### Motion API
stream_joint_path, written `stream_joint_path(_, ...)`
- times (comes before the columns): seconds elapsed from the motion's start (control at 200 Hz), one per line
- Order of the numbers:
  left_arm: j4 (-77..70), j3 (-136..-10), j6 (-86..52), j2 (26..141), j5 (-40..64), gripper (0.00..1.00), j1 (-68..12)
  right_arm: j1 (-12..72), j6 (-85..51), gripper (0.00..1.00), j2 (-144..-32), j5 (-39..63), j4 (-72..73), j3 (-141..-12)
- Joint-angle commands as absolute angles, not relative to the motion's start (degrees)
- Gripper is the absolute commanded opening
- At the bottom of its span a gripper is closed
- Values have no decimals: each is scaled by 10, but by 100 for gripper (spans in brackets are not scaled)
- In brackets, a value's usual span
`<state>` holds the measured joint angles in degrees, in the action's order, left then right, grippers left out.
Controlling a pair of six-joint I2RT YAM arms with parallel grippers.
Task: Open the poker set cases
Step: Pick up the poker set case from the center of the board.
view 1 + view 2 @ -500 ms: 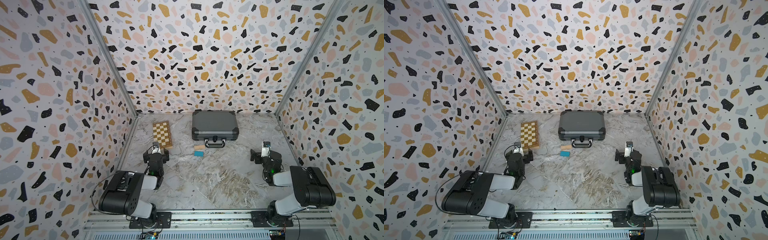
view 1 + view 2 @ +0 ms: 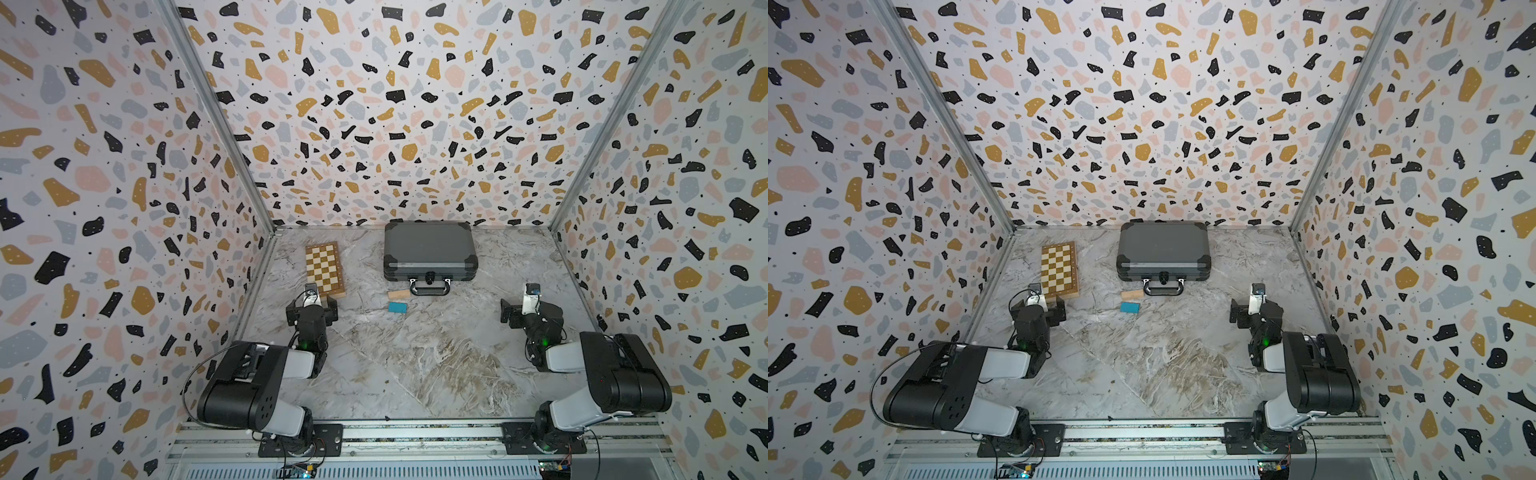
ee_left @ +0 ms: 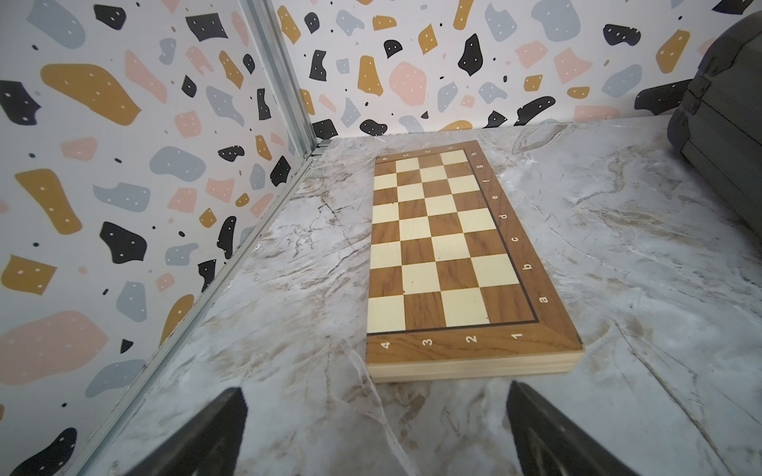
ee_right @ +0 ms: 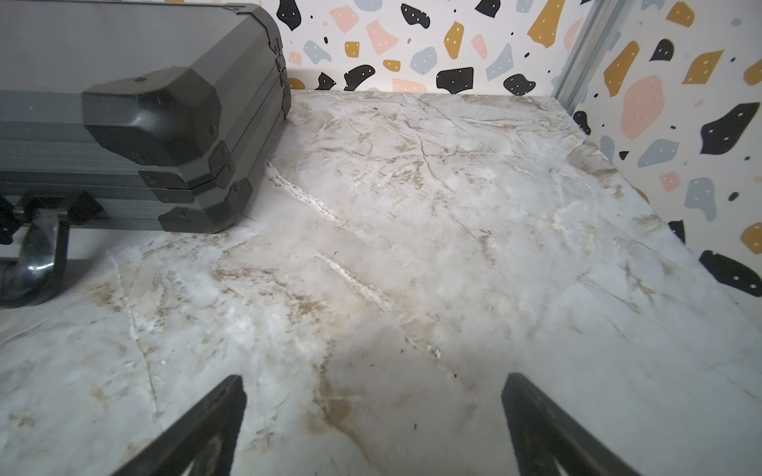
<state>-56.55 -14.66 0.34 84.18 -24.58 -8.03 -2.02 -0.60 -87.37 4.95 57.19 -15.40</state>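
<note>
The poker set case (image 2: 430, 251) (image 2: 1163, 249) is a dark grey metal briefcase with black corner guards, lying flat and closed against the back wall. Its black handle (image 2: 430, 287) faces the front. The right wrist view shows one corner of the case (image 4: 123, 82) and part of the handle (image 4: 29, 263). The left wrist view catches its edge (image 3: 721, 123). My left gripper (image 2: 311, 311) (image 2: 1039, 309) (image 3: 377, 395) is open over the floor, just in front of the chessboard. My right gripper (image 2: 528, 309) (image 2: 1255, 311) (image 4: 373, 383) is open and empty, in front of the case and to its right.
A wooden checkered chessboard box (image 2: 325, 270) (image 2: 1059, 270) (image 3: 445, 247) lies closed to the left of the case. A small wooden block (image 2: 399, 294) (image 2: 1132, 294) and a blue block (image 2: 397, 307) (image 2: 1129, 307) lie just to the left of the handle. Terrazzo-patterned walls enclose three sides.
</note>
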Motion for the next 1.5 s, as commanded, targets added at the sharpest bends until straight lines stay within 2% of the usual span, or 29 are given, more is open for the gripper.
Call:
stream_joint_path(0.0,-575,-156,-1,838,-254,99,-79,-22,-3,100,-865,55,562,-171)
stream_joint_path(0.235,-575,-156,-2,838,-254,99,-79,-22,-3,100,-866,57,533,-187)
stream_joint_path(0.34,-574,-156,-2,838,-254,99,-79,-22,-29,100,-868,-13,506,-202)
stream_joint_path(0.451,-574,-157,-2,838,-254,99,-79,-22,-38,100,-862,-39,522,-191)
stream_joint_path(0.501,-574,-156,-1,838,-254,99,-80,-20,-43,100,-829,-61,520,-179)
stream_joint_path(0.596,-608,-134,13,826,-230,99,-82,-12,-49,100,-717,-106,407,-190)
stream_joint_path(0.686,-589,-117,30,753,-243,99,-102,-11,-82,100,-625,-129,297,-229)
stream_joint_path(0.791,-423,-159,56,615,-265,99,-167,-11,-129,100,-555,-165,167,-277)
stream_joint_path(0.931,-272,-207,-170,497,-158,99,-178,-13,-325,100,-506,-284,97,-252)
stream_joint_path(0.981,-248,-212,-225,485,-127,99,-180,-14,-334,100,-479,-259,93,-238)
stream_joint_path(1.041,-184,-232,-277,482,-113,99,-179,-15,-292,100,-454,-174,126,-218)
stream_joint_path(1.116,-99,-263,-296,488,-93,99,-180,-14,-296,100,-457,-115,136,-215)
stream_joint_path(1.302,-190,-227,-298,528,9,99,-180,-14,-334,100,-570,-79,-83,-347)
stream_joint_path(1.392,-176,-220,-307,535,-16,99,-179,-13,-376,100,-581,-109,-64,-329)
stream_joint_path(1.497,-132,-220,-328,540,-81,99,-177,-14,-391,100,-609,-44,-54,-328)
